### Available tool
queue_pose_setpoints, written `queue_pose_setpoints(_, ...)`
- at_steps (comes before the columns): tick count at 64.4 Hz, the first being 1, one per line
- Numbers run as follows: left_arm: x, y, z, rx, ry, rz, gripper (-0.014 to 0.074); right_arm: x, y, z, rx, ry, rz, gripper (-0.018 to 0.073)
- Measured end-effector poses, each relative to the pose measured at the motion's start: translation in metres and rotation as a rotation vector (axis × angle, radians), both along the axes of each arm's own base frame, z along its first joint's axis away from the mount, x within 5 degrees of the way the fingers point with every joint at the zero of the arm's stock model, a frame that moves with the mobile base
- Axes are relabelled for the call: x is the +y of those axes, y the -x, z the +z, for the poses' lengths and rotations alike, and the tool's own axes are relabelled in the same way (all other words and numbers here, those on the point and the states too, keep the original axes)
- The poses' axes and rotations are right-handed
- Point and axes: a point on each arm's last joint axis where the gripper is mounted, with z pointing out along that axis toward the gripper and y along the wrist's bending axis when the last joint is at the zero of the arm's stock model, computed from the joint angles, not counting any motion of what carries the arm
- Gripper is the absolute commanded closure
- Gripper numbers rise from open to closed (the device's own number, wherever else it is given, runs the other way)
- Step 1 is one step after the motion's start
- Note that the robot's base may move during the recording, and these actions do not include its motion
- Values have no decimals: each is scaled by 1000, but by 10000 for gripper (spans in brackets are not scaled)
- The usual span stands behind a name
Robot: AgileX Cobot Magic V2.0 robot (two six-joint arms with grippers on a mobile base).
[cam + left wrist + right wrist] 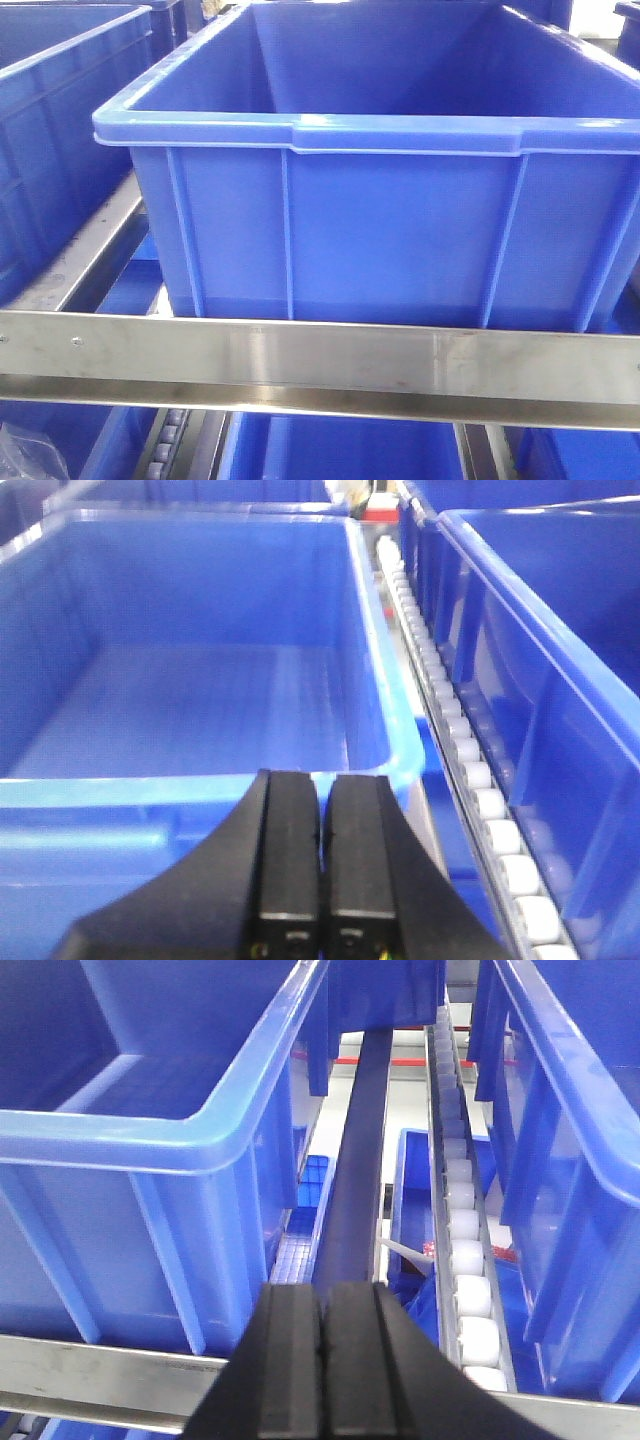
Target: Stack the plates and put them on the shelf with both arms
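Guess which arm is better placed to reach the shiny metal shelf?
Right, probably. The right gripper, shut and empty, hangs just above the brushed steel shelf beam, beside the white roller rail. The left gripper, also shut, faces into a blue plastic crate. No plates are in view.

Front view faces a blue crate (380,200) close, level with the shelf beam (320,362); both wrist views look forward over crates, sharing roller rails (470,770).
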Motion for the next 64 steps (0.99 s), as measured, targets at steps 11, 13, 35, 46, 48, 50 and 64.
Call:
queue_pose_setpoints(11, 4, 16, -21, -67, -7, 29, 513, 0, 0, 0, 0, 0, 0, 510)
queue_pose_setpoints(13, 4, 18, -25, -75, -6, 31, 513, 0, 0, 0, 0, 0, 0, 510)
queue_pose_setpoints(35, 5, 28, -26, -129, -14, 27, 514, 0, 0, 0, 0, 1, 0, 510)
queue_pose_setpoints(46, 5, 28, -26, -125, -14, 26, 514, 0, 0, 0, 1, 1, 0, 510)
queue_pose_setpoints(48, 5, 28, -26, -125, -14, 26, 513, 0, 0, 0, 1, 1, 0, 510)
queue_pose_setpoints(50, 5, 28, -26, -125, -14, 26, 513, 0, 0, 0, 1, 1, 0, 510)
queue_pose_setpoints(64, 5, 28, -26, -125, -14, 26, 514, 0, 0, 0, 1, 1, 0, 510)
